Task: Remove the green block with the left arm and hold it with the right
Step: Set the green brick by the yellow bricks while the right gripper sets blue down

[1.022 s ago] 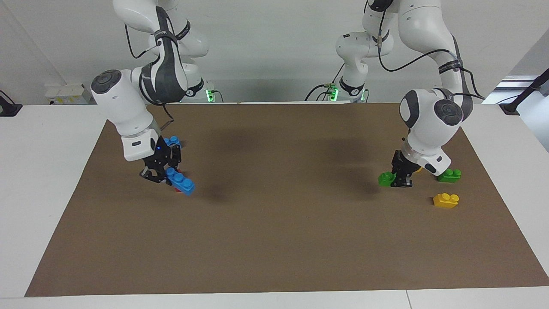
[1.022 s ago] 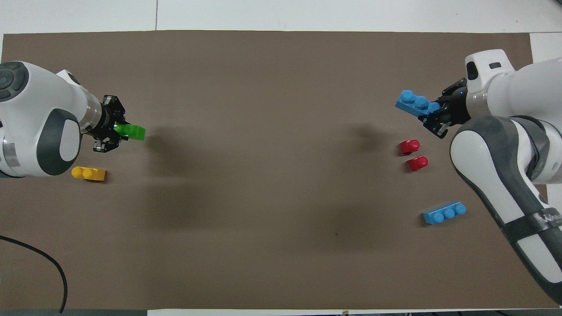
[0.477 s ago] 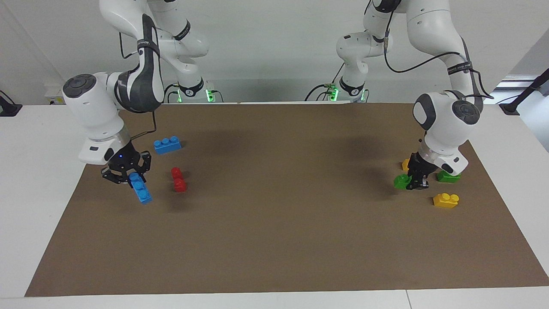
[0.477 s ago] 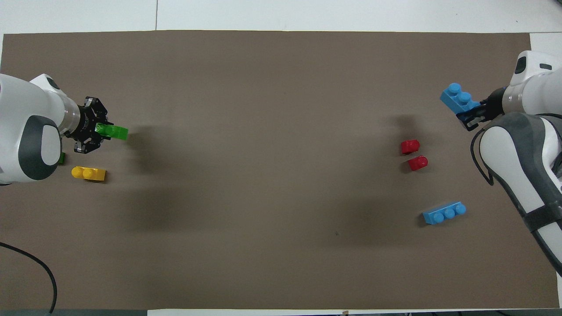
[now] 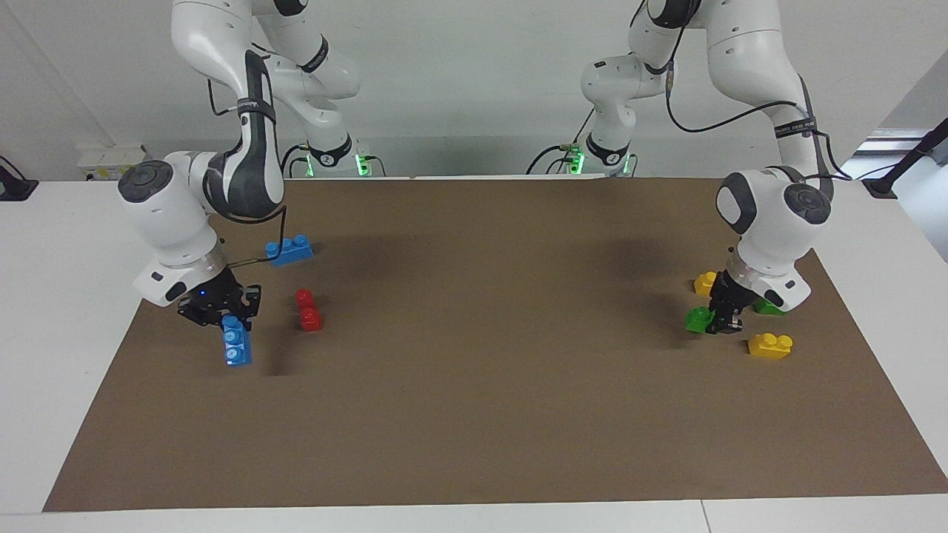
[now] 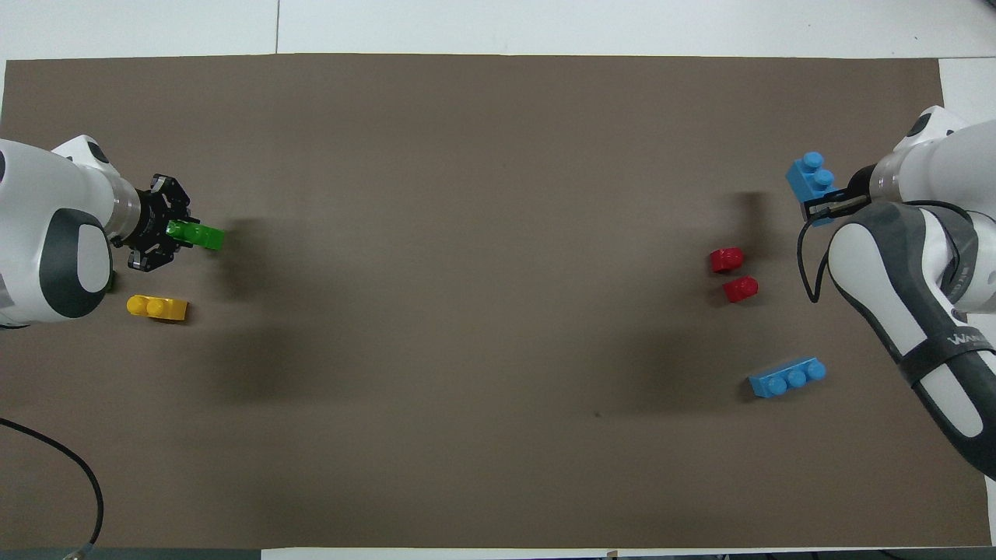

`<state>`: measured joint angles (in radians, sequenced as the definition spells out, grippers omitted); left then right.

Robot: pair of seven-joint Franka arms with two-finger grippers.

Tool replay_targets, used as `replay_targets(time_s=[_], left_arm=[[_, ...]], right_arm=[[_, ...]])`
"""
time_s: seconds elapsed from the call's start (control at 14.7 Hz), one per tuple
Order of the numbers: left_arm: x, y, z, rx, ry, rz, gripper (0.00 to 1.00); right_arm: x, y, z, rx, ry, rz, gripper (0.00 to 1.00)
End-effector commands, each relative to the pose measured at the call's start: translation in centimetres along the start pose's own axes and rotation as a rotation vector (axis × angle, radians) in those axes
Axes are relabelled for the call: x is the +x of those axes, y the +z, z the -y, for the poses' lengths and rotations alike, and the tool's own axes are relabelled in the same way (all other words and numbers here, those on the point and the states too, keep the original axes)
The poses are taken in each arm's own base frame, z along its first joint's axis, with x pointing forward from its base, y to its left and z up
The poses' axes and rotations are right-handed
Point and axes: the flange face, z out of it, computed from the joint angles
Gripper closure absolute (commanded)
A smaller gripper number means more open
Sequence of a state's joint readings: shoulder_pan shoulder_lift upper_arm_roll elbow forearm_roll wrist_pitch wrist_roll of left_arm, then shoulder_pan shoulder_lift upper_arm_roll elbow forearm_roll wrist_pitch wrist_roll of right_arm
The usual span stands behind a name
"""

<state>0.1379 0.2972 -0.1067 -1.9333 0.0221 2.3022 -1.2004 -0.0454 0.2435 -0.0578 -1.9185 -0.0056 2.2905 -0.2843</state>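
The left gripper (image 5: 720, 320) clamps the green block (image 5: 698, 320) low over the mat at the yellow brick's (image 5: 769, 346) ten o'clock, apparently freed, while the right gripper (image 5: 222, 314) grips a blue brick (image 5: 236, 346), likely its former base.

Even, bright overhead light. Soft diffuse shadows on brown mat (image 5: 474, 414) beneath both arms. No glare. Focus sharp in both views. Slight wide-angle bowing at overhead mat edges.
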Motion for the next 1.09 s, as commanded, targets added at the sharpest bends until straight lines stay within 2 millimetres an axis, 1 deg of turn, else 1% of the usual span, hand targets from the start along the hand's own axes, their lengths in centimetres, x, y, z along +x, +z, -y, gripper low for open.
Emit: replay_targets(time_s=[0.0,0.07,0.2,0.34,0.48,0.61,0.82,1.02], left_arm=[[0.9,0.7,0.5,-0.012,0.026,-0.001,1.00],[1.2,1.0,0.5,-0.019,0.030,-0.004,1.00],[1.4,1.1,0.5,-0.025,0.047,-0.007,1.00],[1.9,1.3,0.7,-0.026,0.048,-0.008,1.00],[2.0,1.4,0.7,-0.029,0.048,-0.009,1.00],[2.0,2.0,0.7,-0.030,0.052,-0.008,1.00],[1.9,2.5,0.6,-0.032,0.058,-0.008,1.00],[2.0,2.6,0.5,-0.040,0.060,-0.011,1.00]], right_arm=[[-0.1,2.3,-0.4,-0.032,0.028,-0.020,0.85],[-0.2,3.2,-0.2,-0.040,0.021,-0.035,0.85],[-1.0,4.7,0.2,-0.102,-0.048,-0.085,0.85],[-1.1,5.1,0.4,-0.120,-0.069,-0.115,0.85],[-1.1,5.4,0.6,-0.115,-0.029,-0.114,0.85],[-1.5,6.6,0.7,-0.107,0.022,-0.104,0.85],[-1.6,7.1,0.9,-0.101,0.062,-0.096,0.85],[-2.1,7.7,1.2,-0.098,0.066,-0.083,0.85]])
